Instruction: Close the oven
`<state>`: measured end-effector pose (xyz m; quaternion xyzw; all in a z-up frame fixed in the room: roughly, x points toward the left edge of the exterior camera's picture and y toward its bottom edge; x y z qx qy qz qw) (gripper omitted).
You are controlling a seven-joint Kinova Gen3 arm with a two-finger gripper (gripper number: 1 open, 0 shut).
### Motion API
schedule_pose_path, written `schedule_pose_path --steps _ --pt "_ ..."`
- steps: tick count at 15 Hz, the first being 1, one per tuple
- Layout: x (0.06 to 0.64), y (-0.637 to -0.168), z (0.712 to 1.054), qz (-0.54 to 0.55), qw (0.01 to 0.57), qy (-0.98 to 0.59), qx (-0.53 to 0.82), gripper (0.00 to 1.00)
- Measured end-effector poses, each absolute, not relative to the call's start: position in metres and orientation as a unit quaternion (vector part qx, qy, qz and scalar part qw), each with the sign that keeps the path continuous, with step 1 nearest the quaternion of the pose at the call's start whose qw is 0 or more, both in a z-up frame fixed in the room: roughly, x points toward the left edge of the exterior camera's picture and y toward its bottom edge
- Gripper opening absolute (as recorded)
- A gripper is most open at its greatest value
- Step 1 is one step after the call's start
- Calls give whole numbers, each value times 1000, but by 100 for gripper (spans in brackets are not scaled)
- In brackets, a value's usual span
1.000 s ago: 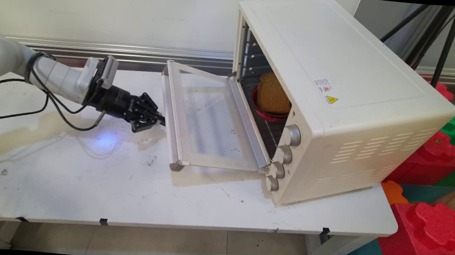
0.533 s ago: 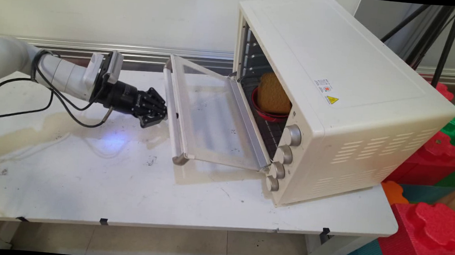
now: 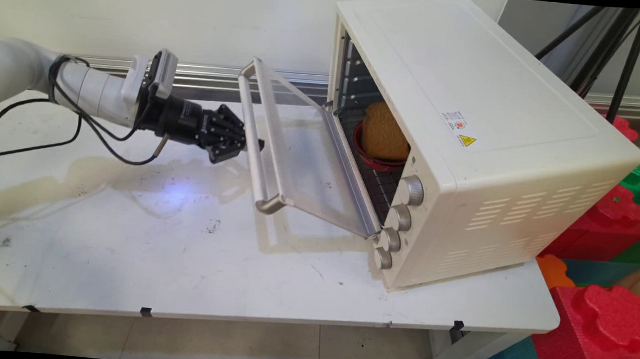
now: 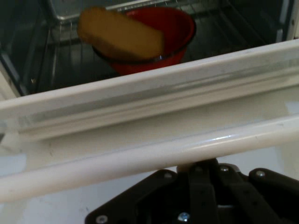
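Parked at the handle (image 3: 266, 184) of the oven (image 3: 470, 128) door (image 3: 304, 161), gripper (image 3: 249, 143) clenched with nothing clamped. Touching the bar from the table (image 3: 124, 244) side, tips reaching just beneath it. Held half raised, tilted. Inside on the rack: red bowl (image 3: 369, 157) with bread (image 3: 385, 130) leaning in it.

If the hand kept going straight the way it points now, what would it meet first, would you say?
The hand already sits against the oven door's handle bar, so the bar comes first, then the half-raised glass door. Contact isn't fully clear from these views.
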<state>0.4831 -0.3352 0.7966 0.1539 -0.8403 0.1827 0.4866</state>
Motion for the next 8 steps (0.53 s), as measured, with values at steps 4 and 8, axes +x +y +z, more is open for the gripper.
schedule_pose_path --steps 4,8 --pt "471 -341 815 197 499 -832 141 0" --pt "460 -345 829 208 509 -825 131 0"
